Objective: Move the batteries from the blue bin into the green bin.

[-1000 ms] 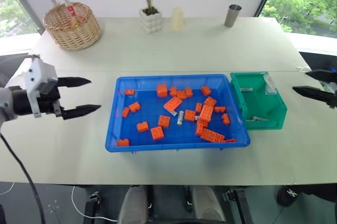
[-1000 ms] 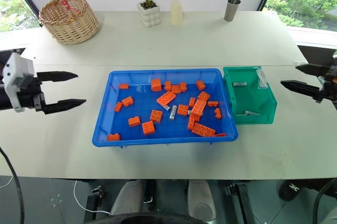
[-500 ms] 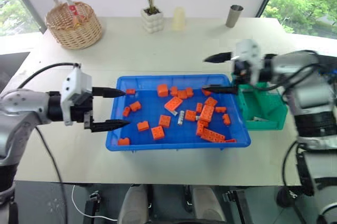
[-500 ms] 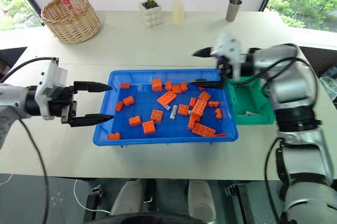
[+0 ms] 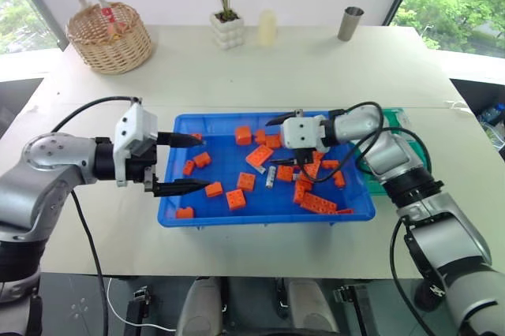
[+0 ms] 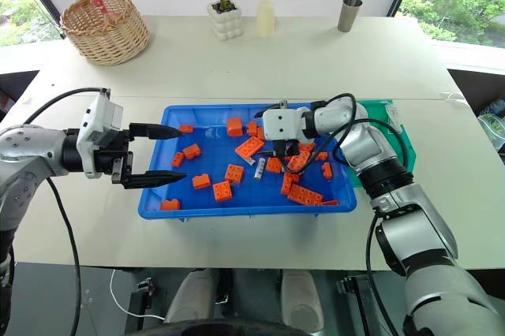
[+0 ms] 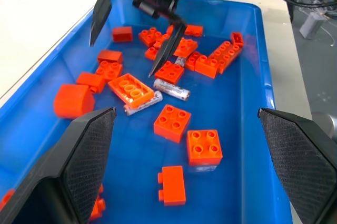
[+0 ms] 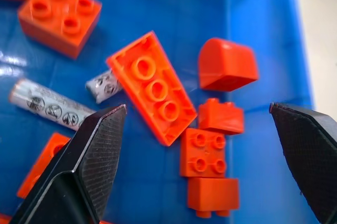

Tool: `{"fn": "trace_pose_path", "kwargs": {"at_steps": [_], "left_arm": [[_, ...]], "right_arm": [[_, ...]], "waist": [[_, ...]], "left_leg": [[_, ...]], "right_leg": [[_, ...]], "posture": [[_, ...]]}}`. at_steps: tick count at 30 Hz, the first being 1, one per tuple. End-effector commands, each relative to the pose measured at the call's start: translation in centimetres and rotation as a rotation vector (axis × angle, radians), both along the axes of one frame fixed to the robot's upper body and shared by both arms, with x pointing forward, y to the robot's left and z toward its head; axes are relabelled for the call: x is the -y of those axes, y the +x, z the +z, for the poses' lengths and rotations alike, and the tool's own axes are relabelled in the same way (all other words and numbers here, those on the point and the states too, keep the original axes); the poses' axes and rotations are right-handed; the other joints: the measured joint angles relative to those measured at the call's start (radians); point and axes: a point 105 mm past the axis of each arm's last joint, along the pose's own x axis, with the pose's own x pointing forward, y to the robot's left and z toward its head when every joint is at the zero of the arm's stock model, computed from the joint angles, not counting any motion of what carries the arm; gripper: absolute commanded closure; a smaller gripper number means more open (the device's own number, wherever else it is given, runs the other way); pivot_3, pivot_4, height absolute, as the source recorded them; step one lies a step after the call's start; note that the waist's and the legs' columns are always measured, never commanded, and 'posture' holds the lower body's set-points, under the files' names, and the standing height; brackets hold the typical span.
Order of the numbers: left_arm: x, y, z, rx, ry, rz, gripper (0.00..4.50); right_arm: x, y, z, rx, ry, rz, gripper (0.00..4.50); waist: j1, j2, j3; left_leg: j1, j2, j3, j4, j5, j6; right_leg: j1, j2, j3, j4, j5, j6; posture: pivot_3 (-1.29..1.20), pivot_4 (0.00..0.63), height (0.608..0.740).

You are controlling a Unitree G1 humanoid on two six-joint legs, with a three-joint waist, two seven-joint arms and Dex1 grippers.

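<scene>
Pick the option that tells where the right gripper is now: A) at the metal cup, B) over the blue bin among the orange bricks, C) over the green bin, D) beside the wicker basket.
B: the right gripper hangs open above the blue bin, over orange bricks.

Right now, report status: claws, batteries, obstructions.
Both claws open, empty: left claw at the blue bin edge, right claw over its middle. Batteries still among orange bricks; one half under a brick.

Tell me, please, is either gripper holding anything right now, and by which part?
Nothing is held: the left gripper and the right gripper are both open and empty over the blue bin.
</scene>
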Motion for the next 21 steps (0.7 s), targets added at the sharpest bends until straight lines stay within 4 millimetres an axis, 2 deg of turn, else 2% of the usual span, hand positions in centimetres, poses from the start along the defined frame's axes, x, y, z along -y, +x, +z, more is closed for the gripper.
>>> {"fn": "trace_pose_path", "kwargs": {"at_steps": [1,7,13,14,15,21], "left_arm": [[0.2,-0.3,0.7,0.046,0.006,-0.02,0.0],[0.2,0.0,1.1,0.067,0.001,-0.014,0.0],[0.1,0.2,1.4,0.08,-0.003,-0.008,0.0],[0.0,0.2,1.4,0.081,-0.001,-0.007,0.0],[0.0,0.2,1.4,0.083,-0.001,-0.006,0.0],[0.0,0.6,1.5,0.093,0.005,-0.001,0.0]], "right_arm": [[-0.8,0.3,1.0,0.063,0.009,0.032,0.02],[-0.9,1.2,-0.2,0.124,-0.019,0.03,0.02],[-1.9,1.1,0.0,0.137,0.03,0.056,0.02],[-2.0,1.1,0.1,0.137,0.034,0.058,0.53],[-2.0,1.1,0.1,0.135,0.041,0.057,0.86],[-2.1,0.8,0.2,0.115,0.05,0.063,4.06]], "waist": [[0.0,0.0,0.0],[-0.001,0.0,0.0],[-0.001,0.0,0.0],[-0.001,0.0,0.0],[-0.001,0.0,0.0],[-0.001,0.0,0.0]], "left_leg": [[0.0,0.0,0.0,0.0,0.0,0.0],[0.001,0.0,0.0,0.0,0.0,-0.001],[0.001,0.0,0.0,0.0,0.0,-0.001],[0.001,0.0,0.0,0.0,0.0,-0.001],[0.001,0.0,0.0,0.0,0.0,-0.001],[0.001,0.0,0.0,0.0,0.0,-0.001]], "right_leg": [[0.0,0.0,0.0,0.0,0.0,0.0],[0.0,0.0,0.0,0.001,0.0,0.0],[0.0,0.0,0.001,0.002,0.0,-0.001],[0.0,0.0,0.001,0.002,0.0,-0.001],[0.0,0.0,0.001,0.002,0.0,-0.001],[0.0,0.0,0.001,0.002,0.0,-0.001]], "posture": [[0.0,0.15,0.736],[0.0,0.15,0.736],[0.0,0.15,0.736],[0.0,0.15,0.736],[0.0,0.15,0.736],[0.0,0.15,0.736]]}}
